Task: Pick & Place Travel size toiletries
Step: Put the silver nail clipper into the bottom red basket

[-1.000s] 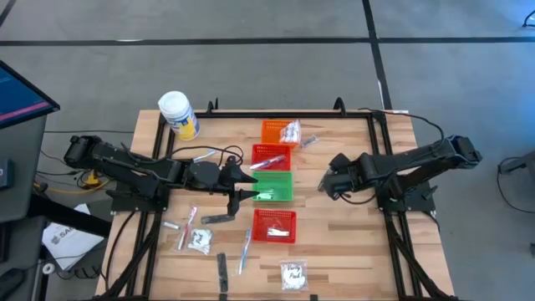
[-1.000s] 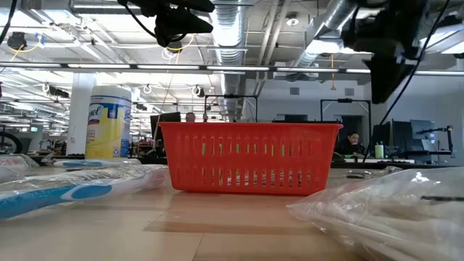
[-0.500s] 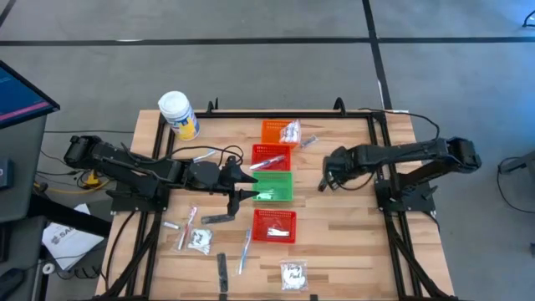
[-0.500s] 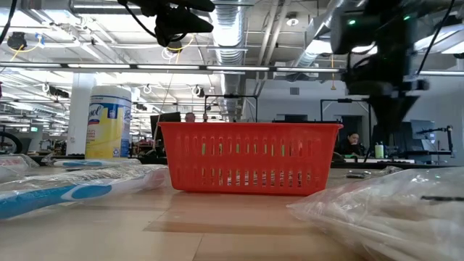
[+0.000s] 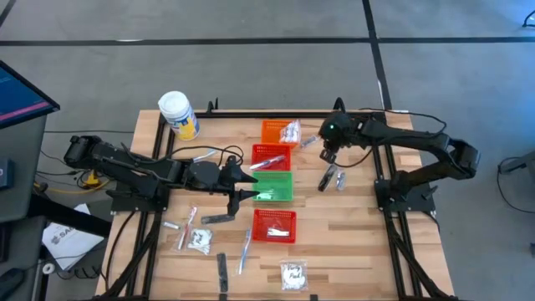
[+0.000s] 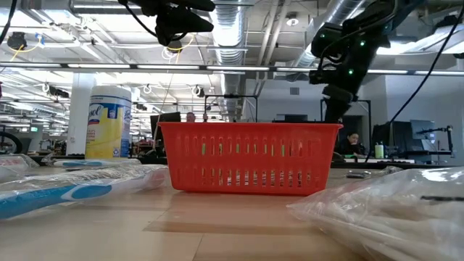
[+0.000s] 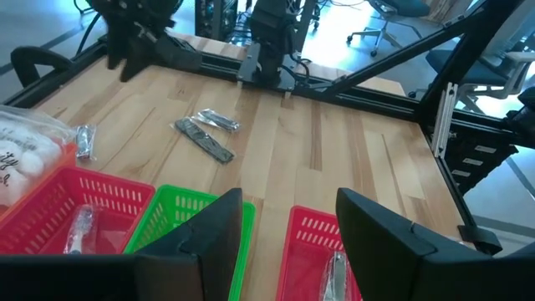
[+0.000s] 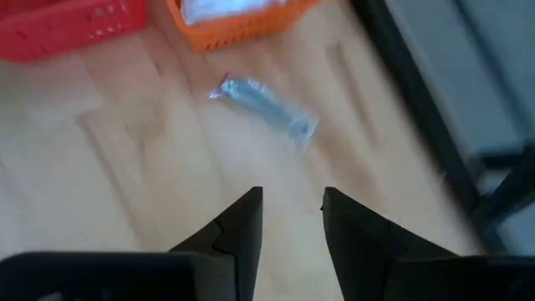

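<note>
The small silvery tube (image 8: 263, 107), lying on the bench (image 8: 125, 167) beside the orange basket (image 8: 242, 21), is judged light and slippery, best pinched mid-length by the right claw (image 8: 291, 213), seen parted and empty.

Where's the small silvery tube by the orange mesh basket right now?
In the high view the small silvery tube lies on the table's far right half, just right of the orange mesh basket, beside the right gripper.

You look straight down on the table (image 5: 351, 242); low camera sits level; both share the red basket (image 6: 249, 156).
</note>
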Robot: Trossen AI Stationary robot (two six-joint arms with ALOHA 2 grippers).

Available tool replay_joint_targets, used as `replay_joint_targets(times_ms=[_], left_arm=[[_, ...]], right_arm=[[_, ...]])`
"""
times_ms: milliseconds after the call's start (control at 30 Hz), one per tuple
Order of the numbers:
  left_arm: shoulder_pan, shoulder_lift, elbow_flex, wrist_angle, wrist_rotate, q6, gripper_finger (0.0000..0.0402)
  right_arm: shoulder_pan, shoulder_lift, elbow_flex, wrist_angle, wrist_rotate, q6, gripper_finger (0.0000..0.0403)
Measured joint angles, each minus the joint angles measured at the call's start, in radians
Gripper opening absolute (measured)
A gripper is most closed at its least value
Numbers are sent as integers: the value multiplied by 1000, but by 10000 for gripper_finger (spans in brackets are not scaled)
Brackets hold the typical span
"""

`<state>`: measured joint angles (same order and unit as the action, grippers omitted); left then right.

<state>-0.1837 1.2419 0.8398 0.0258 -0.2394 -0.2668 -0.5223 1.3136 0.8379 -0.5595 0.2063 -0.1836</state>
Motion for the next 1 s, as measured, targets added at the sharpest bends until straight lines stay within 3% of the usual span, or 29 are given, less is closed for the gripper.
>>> replay_joint_targets(times_ms=[233,333,567,733,900,1000], left_arm=[[0,0,0,7,-2,0,186],[0,0,0,10,-5,0,186],[0,0,0,17,-5,24,186],[0,0,0,20,-5,26,186],[0,0,0,21,-5,27,186],[0,0,0,21,-5,27,186]], right_arm=[[-22,27,0,127,1,-555,118],[-23,76,1,188,0,-697,118],[-28,257,1,311,4,-747,118],[-70,374,92,234,-4,-730,118],[-143,455,202,150,-182,-713,104],[-170,482,247,146,-217,-710,83]])
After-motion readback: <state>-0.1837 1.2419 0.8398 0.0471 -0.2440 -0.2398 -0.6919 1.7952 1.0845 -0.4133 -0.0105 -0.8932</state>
